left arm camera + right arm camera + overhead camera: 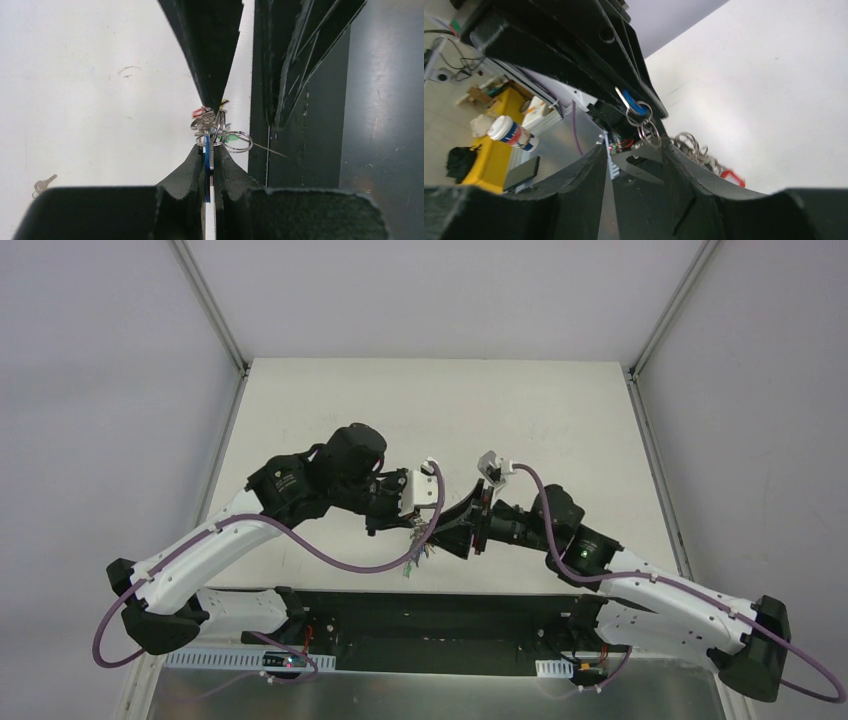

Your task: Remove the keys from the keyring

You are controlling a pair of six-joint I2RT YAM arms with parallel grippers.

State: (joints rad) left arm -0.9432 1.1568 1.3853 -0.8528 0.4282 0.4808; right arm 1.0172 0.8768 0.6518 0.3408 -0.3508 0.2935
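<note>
A small bunch of keys with coloured tags dangles over the white table. The left gripper and right gripper meet at its far end, one coming in from the bunch's left and the other from its right. A purple cable loops to the left of the bunch, and a black base plate lies on its near side.

Keys: bare silver metal, glossy, catching glints. One tag head: smooth blue plastic. Split rings: thin polished metal wire, bright. Left fingers: matt black, faintly grainy on the edges, probably plastic; the close view is soft. Counter: matt white, smooth, a few faint scuffs. Base plate: black, low sheen, fine scratches. Cable: smooth purple sheath, slight gloss.
</note>
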